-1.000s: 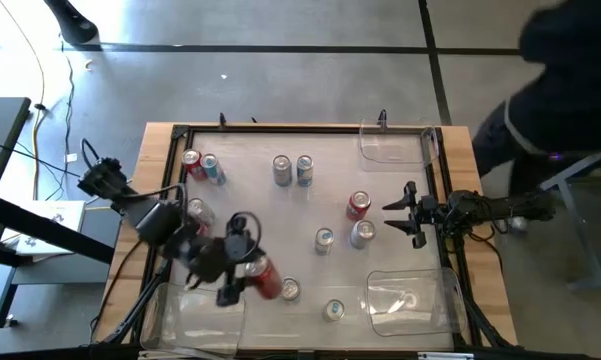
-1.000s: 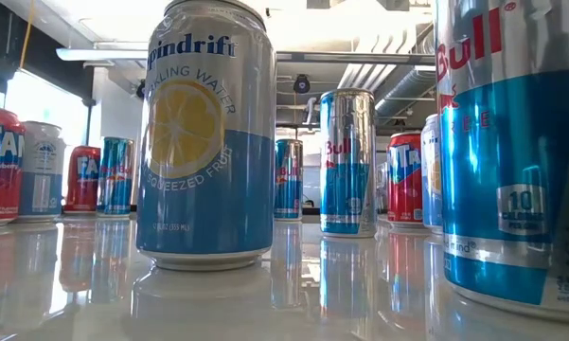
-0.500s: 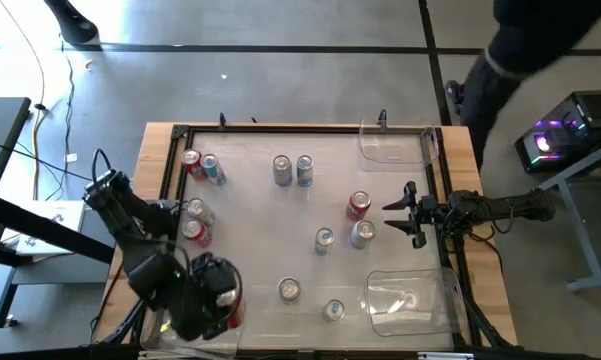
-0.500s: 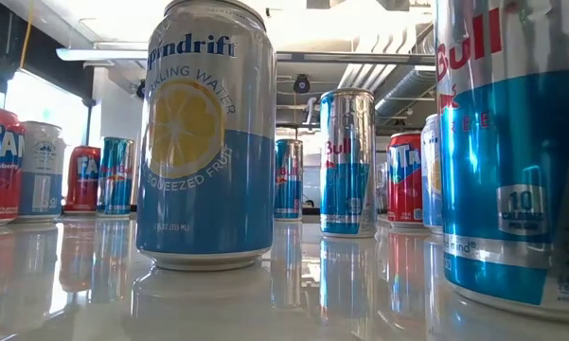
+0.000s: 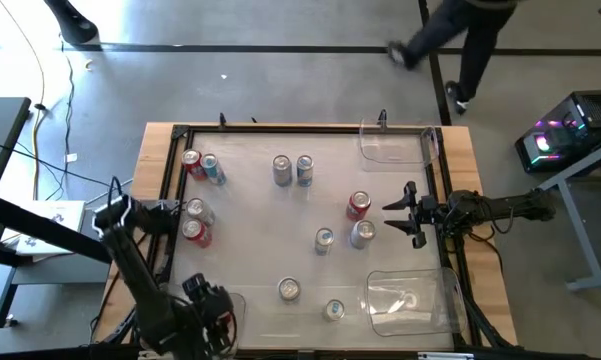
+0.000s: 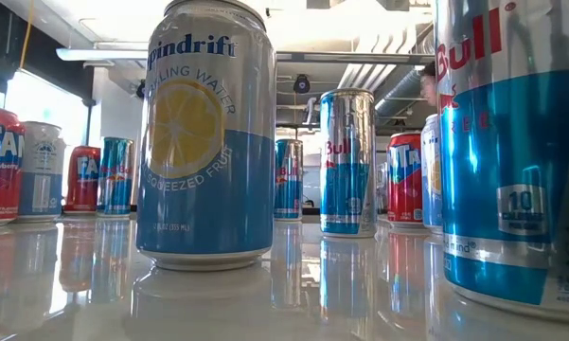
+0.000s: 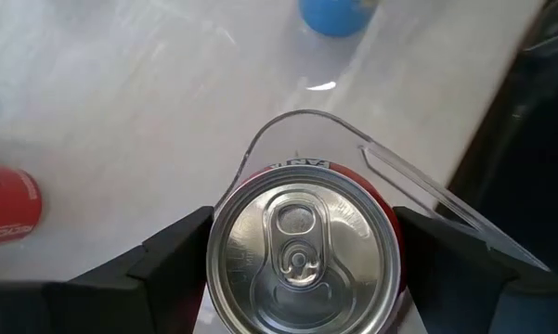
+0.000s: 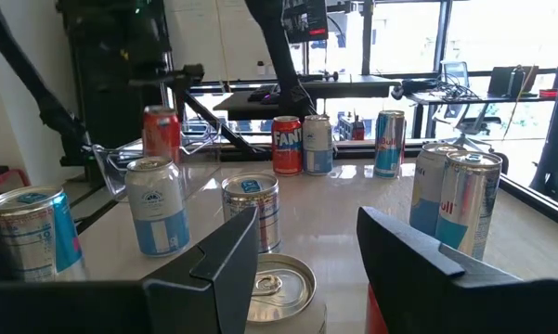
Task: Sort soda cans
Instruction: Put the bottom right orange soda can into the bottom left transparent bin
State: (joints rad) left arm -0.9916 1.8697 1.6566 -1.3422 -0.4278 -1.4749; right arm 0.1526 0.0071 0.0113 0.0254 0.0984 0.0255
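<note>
— Over at the table's (image 5: 460, 150) near-left corner, what does the left gripper (image 5: 208, 318) hold?
— A red Fanta can (image 7: 302, 250), upright, clamped between its fingers (image 7: 172, 255), above the clear plastic bin (image 7: 390, 162) there.
— And the right gripper (image 5: 405, 213)?
— Jaws apart, empty, at the right edge. A silver-grey can (image 5: 363, 234) and a red can (image 5: 357, 206) stand just beside its tips.
— Others?
— Loose cans spread across the tabletop.
</note>
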